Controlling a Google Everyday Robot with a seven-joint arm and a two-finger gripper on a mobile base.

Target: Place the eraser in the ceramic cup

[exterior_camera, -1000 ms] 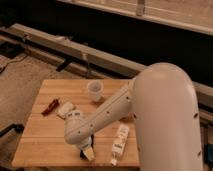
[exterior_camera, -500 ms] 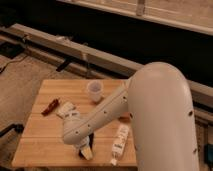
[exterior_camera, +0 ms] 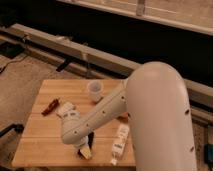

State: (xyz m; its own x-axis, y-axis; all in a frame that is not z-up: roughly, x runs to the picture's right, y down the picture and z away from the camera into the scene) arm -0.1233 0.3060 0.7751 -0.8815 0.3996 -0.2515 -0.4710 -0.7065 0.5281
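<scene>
The ceramic cup (exterior_camera: 95, 90) is small, pale and round, and stands upright at the back middle of the wooden table (exterior_camera: 45, 135). My gripper (exterior_camera: 85, 150) is low over the table's front edge, well in front of the cup, at the end of the white arm (exterior_camera: 100, 117). A dark narrow shape (exterior_camera: 91, 139) that may be the eraser sits right at the gripper, with a yellowish patch under it. I cannot tell whether it is held.
A red and black item (exterior_camera: 50, 106) lies on the left of the table. A white tube (exterior_camera: 119, 142) lies at the front right. A sliver of orange (exterior_camera: 123, 116) shows behind the arm. The big white arm shell (exterior_camera: 160, 120) covers the table's right side.
The arm has shifted only slightly; the gripper stays low at the table's front edge. The cup and the other things have not moved.
</scene>
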